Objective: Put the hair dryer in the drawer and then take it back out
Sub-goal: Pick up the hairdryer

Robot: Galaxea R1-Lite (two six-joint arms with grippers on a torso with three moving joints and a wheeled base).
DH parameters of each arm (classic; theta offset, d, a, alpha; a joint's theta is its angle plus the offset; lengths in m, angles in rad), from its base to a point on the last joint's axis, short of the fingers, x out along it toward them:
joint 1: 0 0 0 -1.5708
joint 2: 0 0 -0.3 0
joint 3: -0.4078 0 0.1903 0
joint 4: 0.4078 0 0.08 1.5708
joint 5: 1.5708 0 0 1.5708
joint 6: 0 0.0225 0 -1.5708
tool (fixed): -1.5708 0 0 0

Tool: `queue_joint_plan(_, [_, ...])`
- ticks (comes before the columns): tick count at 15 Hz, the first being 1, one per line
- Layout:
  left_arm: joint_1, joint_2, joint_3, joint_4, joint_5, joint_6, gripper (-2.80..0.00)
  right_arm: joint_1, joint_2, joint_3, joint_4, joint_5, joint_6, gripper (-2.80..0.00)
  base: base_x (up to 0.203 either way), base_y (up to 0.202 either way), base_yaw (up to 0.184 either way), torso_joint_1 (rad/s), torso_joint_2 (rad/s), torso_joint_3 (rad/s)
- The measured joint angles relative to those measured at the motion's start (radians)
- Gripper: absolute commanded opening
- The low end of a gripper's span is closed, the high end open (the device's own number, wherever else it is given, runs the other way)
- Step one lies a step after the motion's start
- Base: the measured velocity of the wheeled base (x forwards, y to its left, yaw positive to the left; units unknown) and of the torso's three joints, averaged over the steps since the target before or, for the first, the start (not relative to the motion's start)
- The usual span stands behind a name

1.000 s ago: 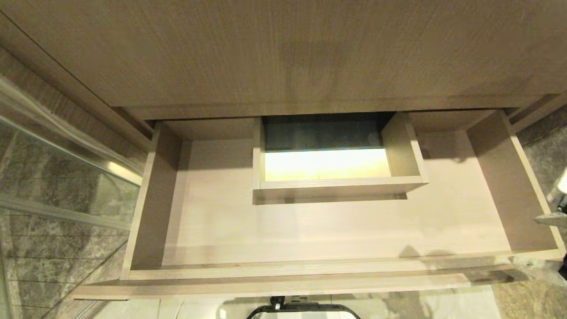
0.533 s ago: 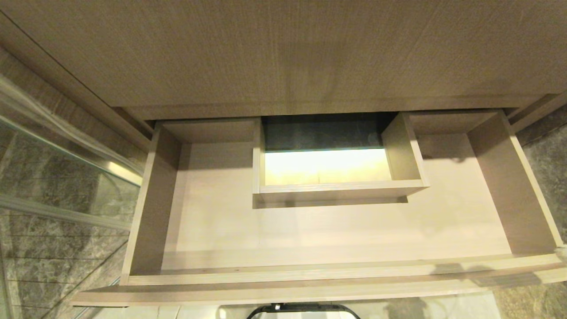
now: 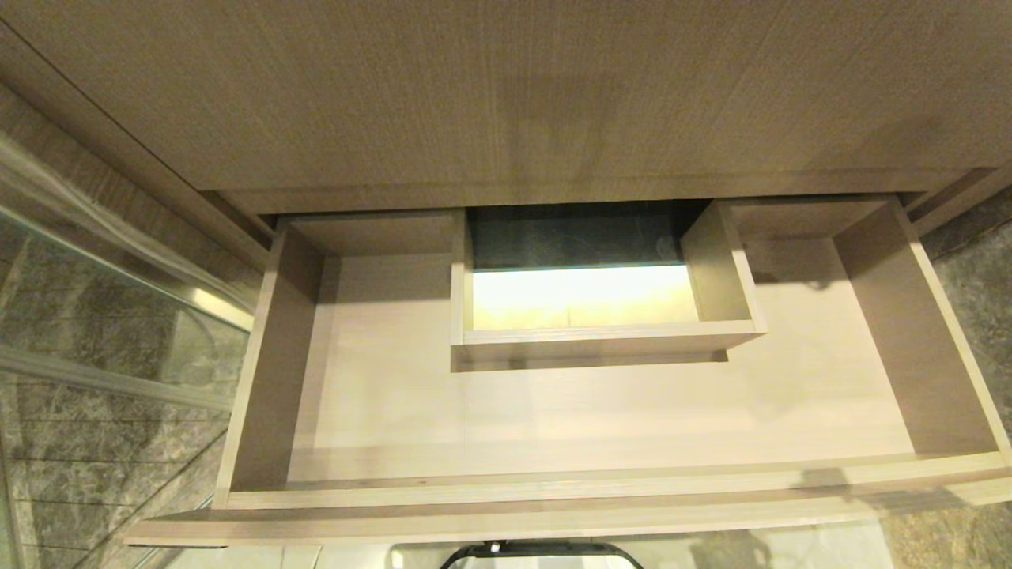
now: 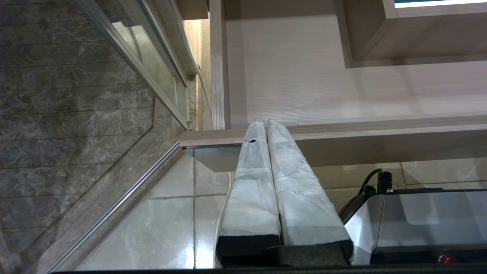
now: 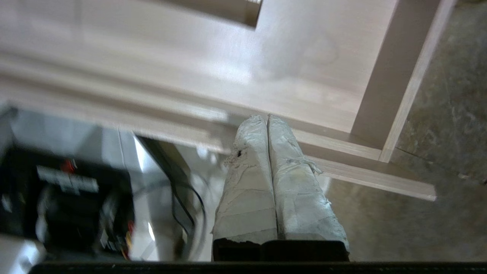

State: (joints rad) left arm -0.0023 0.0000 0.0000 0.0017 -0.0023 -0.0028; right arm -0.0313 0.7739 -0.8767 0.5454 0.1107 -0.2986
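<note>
Standing pulled out under the tall wood panel (image 3: 506, 95), the drawer (image 3: 917, 332) is showing a bare floor and one boxed cutout (image 3: 605, 336) at its back middle. Judging by that, the task is likely finished: the dryer has probably been taken back out and set down, but the hair dryer is not showing in any view, so where it is lying cannot be told from here.

Neither arm is appearing in the head view. The right end effector (image 5: 265, 118) is hanging just outside the drawer's front right corner, above the stone floor (image 5: 449, 114), with its two wrapped fingers (image 5: 247, 182) pressed together on nothing. The left end effector (image 4: 265, 122) is parked low by the drawer's front left corner, next to the glass partition (image 4: 152, 72), its fingers likewise pressed together and holding nothing.

No further grasp of the dryer is likely due; the arms can stay at rest, with the drawer left empty.

Counting: one drawer, one cutout, two end effectors, no dryer in sight.
</note>
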Motion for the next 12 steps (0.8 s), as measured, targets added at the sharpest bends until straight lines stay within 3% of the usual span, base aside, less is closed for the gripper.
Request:
queue_joint_plan(2, [0.000, 0.000, 0.000, 0.000, 0.000, 0.000, -2.80, -0.007, -0.059, 0.053, -0.065, -0.021, 0.095, -2.80, 0.000, 0.000, 0.000, 0.000, 0.00, 0.000])
queue_joint_plan(4, [-0.001, 0.000, 0.000, 0.000, 0.000, 0.000, -2.80, -0.008, -0.110, 0.150, -0.123, -0.106, 0.144, -2.80, 0.000, 0.000, 0.000, 0.000, 0.00, 0.000])
queue_joint_plan(6, [0.000, 0.000, 0.000, 0.000, 0.000, 0.000, -2.80, 0.001, -0.176, 0.274, -0.245, -0.201, 0.157, -2.80, 0.000, 0.000, 0.000, 0.000, 0.00, 0.000])
queue_joint_plan(12, [-0.001, 0.000, 0.000, 0.000, 0.001, 0.000, -2.80, 0.034, -0.478, 0.656, -0.460, -0.234, 0.169, -2.80, 0.000, 0.000, 0.000, 0.000, 0.00, 0.000])
